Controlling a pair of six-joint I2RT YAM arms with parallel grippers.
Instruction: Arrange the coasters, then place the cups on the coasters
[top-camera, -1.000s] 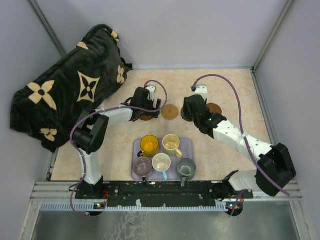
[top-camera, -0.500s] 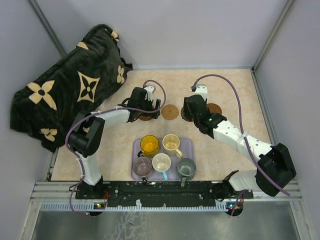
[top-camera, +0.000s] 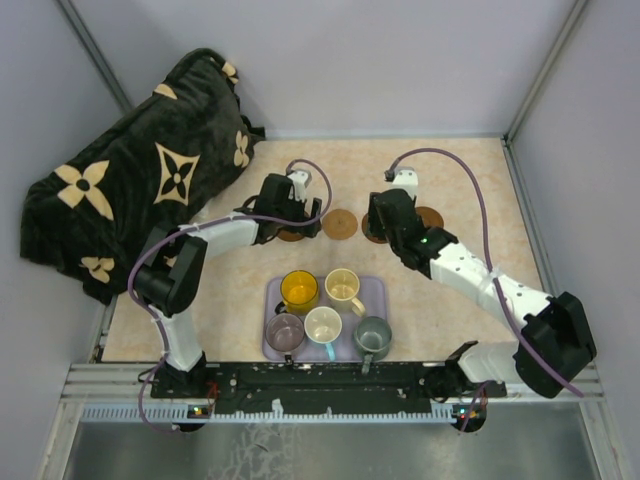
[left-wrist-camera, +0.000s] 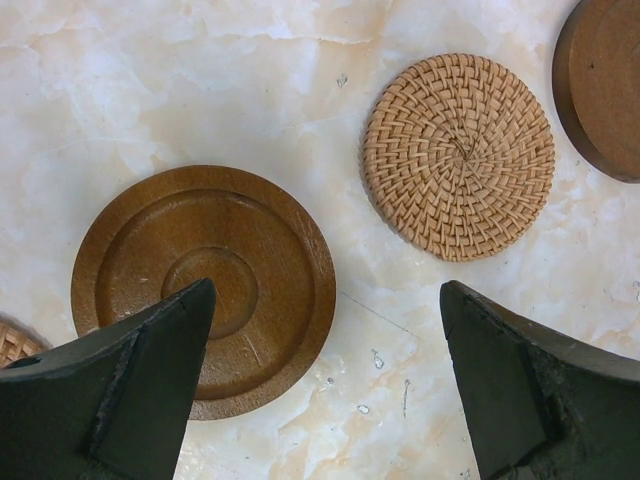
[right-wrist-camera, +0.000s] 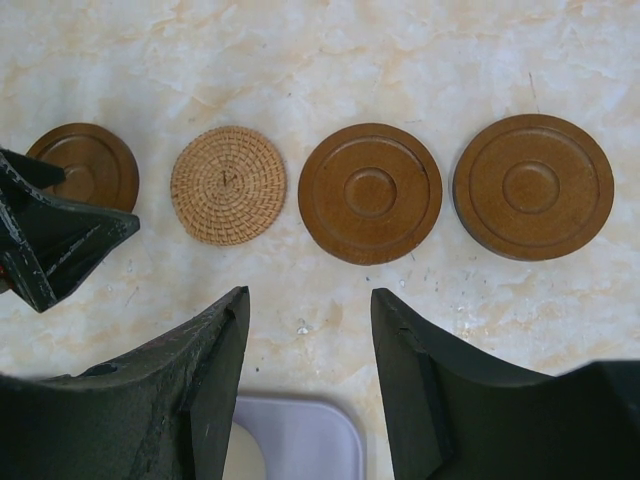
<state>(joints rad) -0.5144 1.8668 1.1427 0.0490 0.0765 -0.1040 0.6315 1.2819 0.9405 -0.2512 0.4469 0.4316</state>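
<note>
Several round coasters lie in a row on the marble table: a dark wooden one (right-wrist-camera: 83, 165), a woven one (right-wrist-camera: 228, 185), and two more wooden ones (right-wrist-camera: 370, 193) (right-wrist-camera: 533, 186). My left gripper (left-wrist-camera: 327, 290) hangs open just above the leftmost wooden coaster (left-wrist-camera: 205, 285), holding nothing, with the woven coaster (left-wrist-camera: 458, 155) to its right. My right gripper (right-wrist-camera: 310, 300) is open and empty above the wooden coaster just right of the woven one. Five cups stand on the lavender tray (top-camera: 375, 290): yellow (top-camera: 298, 290), cream (top-camera: 342, 286), mauve (top-camera: 284, 330), white with a blue handle (top-camera: 323, 325), grey-green (top-camera: 372, 335).
A black plush bag with cream flowers (top-camera: 130, 190) fills the back left corner. Grey walls close the table at the back and on both sides. The edge of another woven disc (left-wrist-camera: 12, 342) shows at the left wrist view's lower left corner.
The left arm's elbow has swung a little to the left while its gripper stays over the leftmost wooden coaster. The right arm has barely moved.
</note>
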